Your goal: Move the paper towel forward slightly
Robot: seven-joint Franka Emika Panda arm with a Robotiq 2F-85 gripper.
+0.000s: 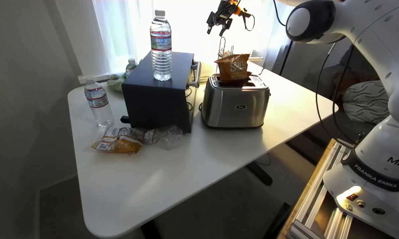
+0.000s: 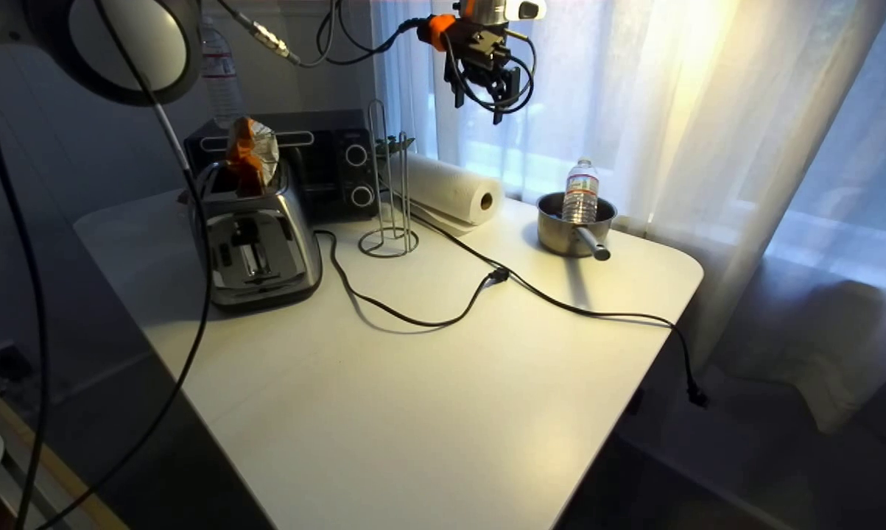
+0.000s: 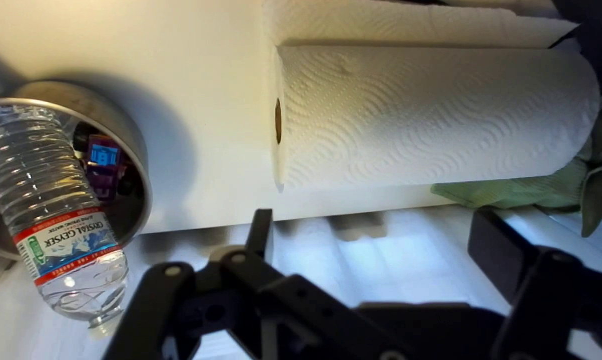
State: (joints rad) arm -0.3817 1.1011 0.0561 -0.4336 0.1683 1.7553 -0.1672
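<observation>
The white table (image 2: pixel 443 412) bears a toaster (image 1: pixel 235 108), oven (image 1: pixel 156 108), paper towel roll (image 3: pixel 431 115), wire stand (image 2: pixel 390 180) and saucepan (image 2: pixel 557 237).

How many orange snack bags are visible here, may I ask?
2: one bag sticks up from the toaster; another bag lies on the table near the dark oven. Others may be hidden behind the oven.
</observation>
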